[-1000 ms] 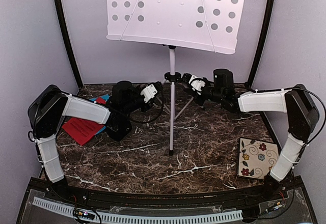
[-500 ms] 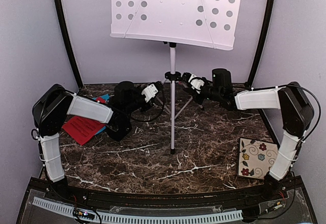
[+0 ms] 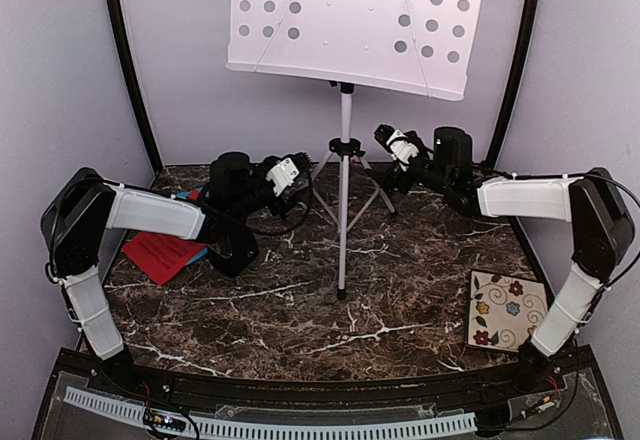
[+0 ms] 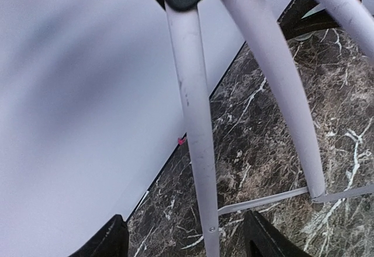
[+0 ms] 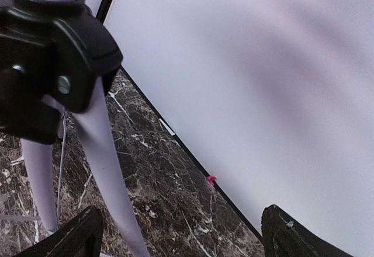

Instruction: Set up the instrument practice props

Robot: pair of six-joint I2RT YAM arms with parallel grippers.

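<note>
You see the white music stand (image 3: 346, 175) upright on its tripod at the back middle of the tabletop (image 3: 400, 280). Your left tool (image 3: 297, 163) is spread wide, with one tripod leg (image 4: 196, 122) passing between its fingers, touching neither. Your right tool (image 3: 383, 136) is also spread wide, gripping nothing, near the stand's black hub (image 5: 52, 52). A red page (image 3: 160, 253) lies at left, a floral tile (image 3: 507, 310) at right.

Pale lilac-grey walls (image 3: 60, 80) enclose the bench (image 3: 400, 300), its top a dark marble pattern with white veins, with curved black posts (image 3: 125, 60) at both rear corners under even light.
</note>
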